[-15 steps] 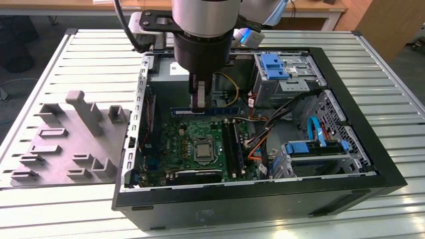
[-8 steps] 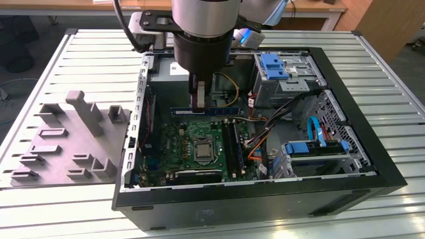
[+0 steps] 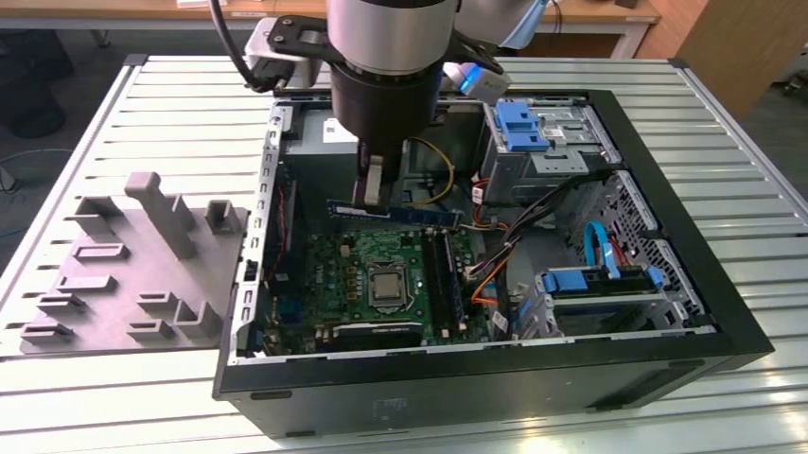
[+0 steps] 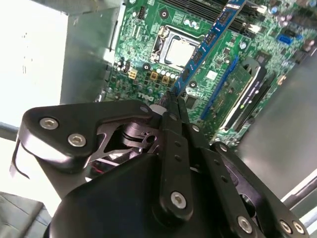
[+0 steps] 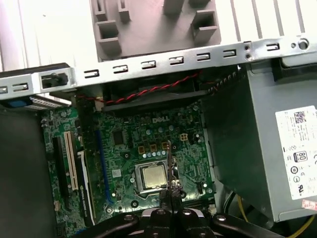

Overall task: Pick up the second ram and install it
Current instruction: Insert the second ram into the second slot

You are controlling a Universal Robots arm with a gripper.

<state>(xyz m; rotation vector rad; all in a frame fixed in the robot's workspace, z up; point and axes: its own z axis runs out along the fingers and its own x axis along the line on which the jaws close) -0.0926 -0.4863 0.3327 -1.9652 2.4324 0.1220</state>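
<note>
The second ram (image 3: pixel 401 214) is a slim blue-green stick with dark chips, held level above the motherboard (image 3: pixel 328 274) inside the open computer case (image 3: pixel 505 378). My gripper (image 3: pixel 375 200) is shut on one end of it, coming straight down from above. In the second wrist view the stick (image 4: pixel 208 39) runs out from the fingertips (image 4: pixel 179 106) over the CPU socket (image 4: pixel 177 49). In the first wrist view it shows edge-on as a thin line (image 5: pixel 169 163) above the socket (image 5: pixel 151 177). The long black memory slots (image 3: pixel 438 274) lie just below it, toward the exterior view's right.
A grey fixture with upright pegs (image 3: pixel 139 274) lies on the slatted table at the exterior view's left. Inside the case are the power supply (image 5: pixel 277 148), drive cages with blue latches (image 3: pixel 543 132), loose cables (image 3: pixel 505 255) and an expansion card (image 4: pixel 242 94).
</note>
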